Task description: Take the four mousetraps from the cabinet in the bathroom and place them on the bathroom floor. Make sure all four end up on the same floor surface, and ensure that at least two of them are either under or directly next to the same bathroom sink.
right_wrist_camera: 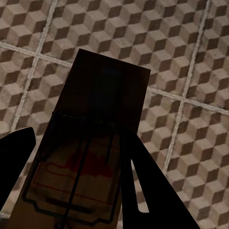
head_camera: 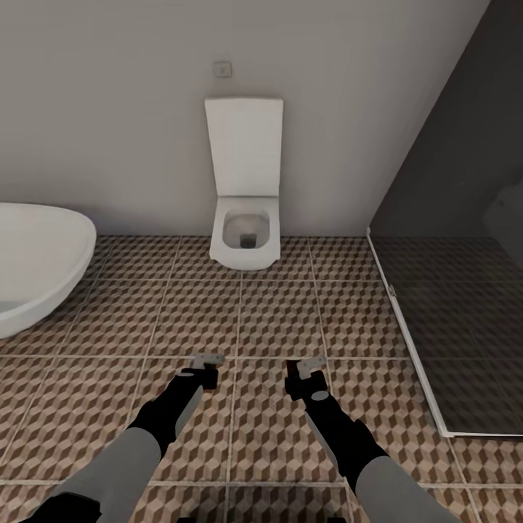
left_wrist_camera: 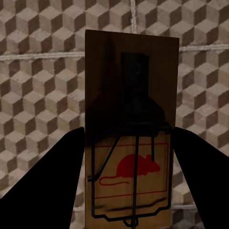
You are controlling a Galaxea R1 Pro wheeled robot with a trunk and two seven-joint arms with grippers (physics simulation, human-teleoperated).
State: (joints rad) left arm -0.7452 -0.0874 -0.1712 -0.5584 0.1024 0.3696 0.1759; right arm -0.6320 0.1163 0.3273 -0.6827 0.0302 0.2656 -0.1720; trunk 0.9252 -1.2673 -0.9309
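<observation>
I hold one mousetrap in each gripper above the bathroom floor (head_camera: pixel 254 319), a cube-patterned tile surface. My left gripper (head_camera: pixel 204 372) is shut on a mousetrap (head_camera: pixel 208 359). The left wrist view shows that mousetrap (left_wrist_camera: pixel 131 71) as a brown wooden plate with wire parts and a red mouse print, clamped between the dark fingers (left_wrist_camera: pixel 57 176). My right gripper (head_camera: pixel 302 375) is shut on a second mousetrap (head_camera: pixel 314 362). This mousetrap (right_wrist_camera: pixel 107 90) appears darker in the right wrist view, tilted over the tiles. The cabinet and the sink are out of view.
A white square toilet (head_camera: pixel 245 232) with its lid up stands against the far wall ahead. A white oval bathtub (head_camera: pixel 36 254) sits at the left. A dark glass shower screen (head_camera: pixel 450 290) with a white base rail borders the right side.
</observation>
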